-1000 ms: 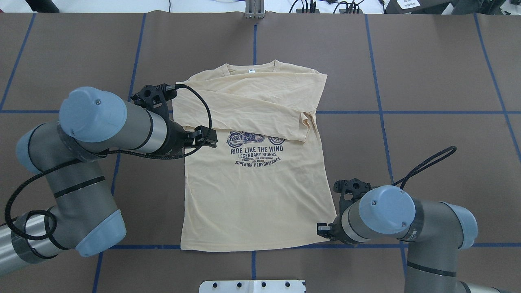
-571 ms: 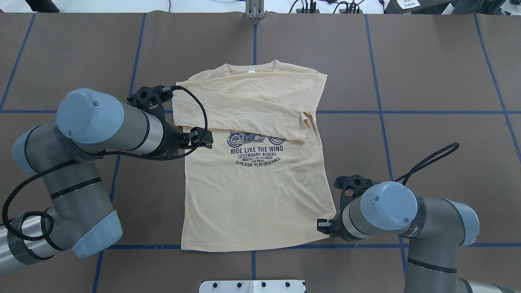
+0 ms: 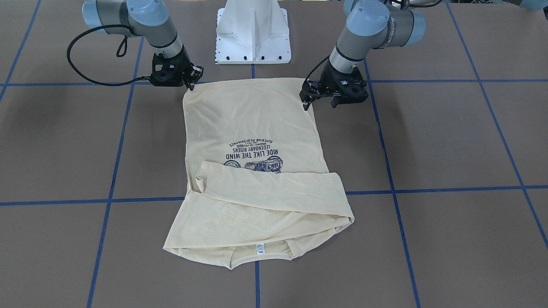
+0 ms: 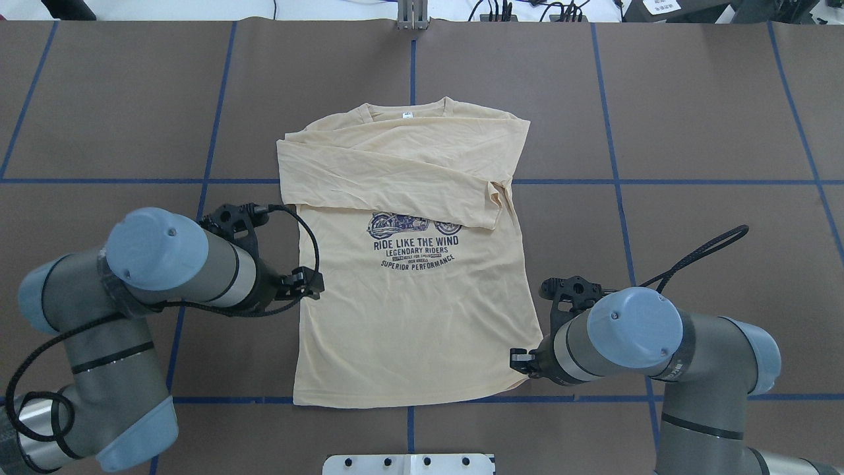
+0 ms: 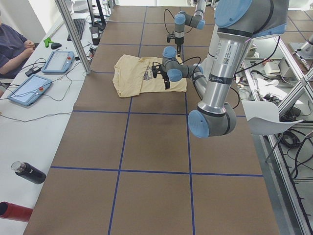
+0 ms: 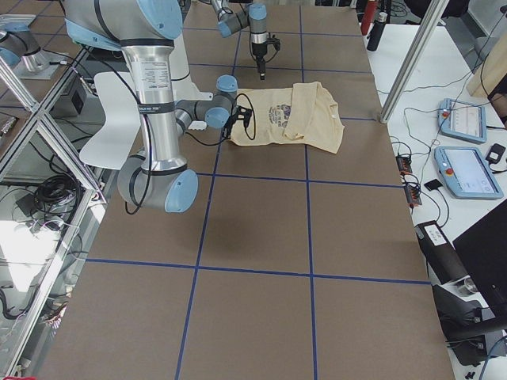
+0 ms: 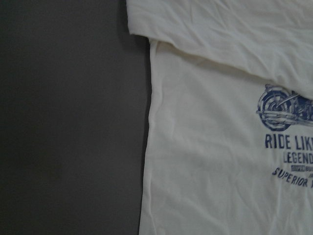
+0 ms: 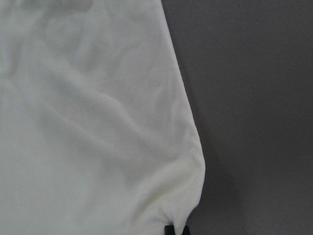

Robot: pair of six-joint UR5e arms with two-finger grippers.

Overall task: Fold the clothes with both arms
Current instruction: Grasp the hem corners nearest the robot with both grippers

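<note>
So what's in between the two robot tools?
Only the plain bottom part of the cream shirt lies between the left tool and the right tool. The overhead view shows it best.

Bright, even overhead light, faint soft shadows on the table (image 3: pixel 449 141); wrist views render the shirt (image 7: pixel 220 147) dim, slightly blurred.

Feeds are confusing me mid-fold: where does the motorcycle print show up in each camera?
Front-facing: print centre, upside down.
Overhead: print centre, upright.
Left side: print small, upper middle.
Right side: print small, upper middle.
Left wrist: print at right edge, cut off.
Right wrist: not in view; only plain shirt.
Landmark: the folded sleeve lying across the motorcycle's top.
</note>
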